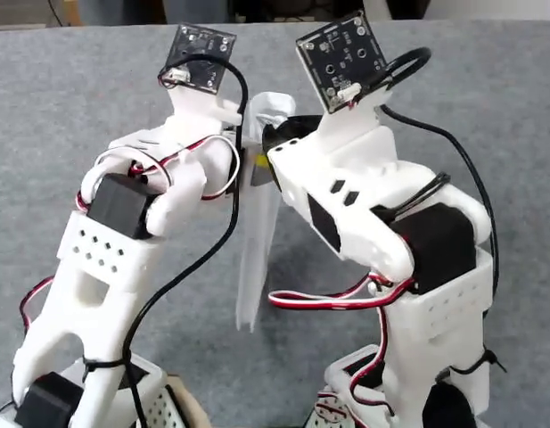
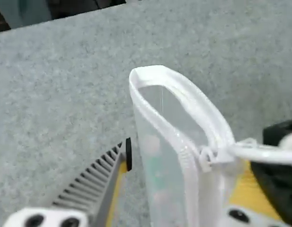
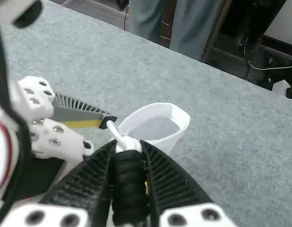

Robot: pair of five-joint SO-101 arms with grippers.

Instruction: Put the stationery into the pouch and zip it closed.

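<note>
While right jaws pinch its zip pull, left jaws stand parted around the open-mouthed pouch.

I have both arms stretched forward side by side, the left arm and the right arm leaning in so that their wrists nearly meet. The right tool has its fingers pinched together. Just ahead of its tips, the left tool has its jaws apart, the ribbed finger angled inward.
</note>
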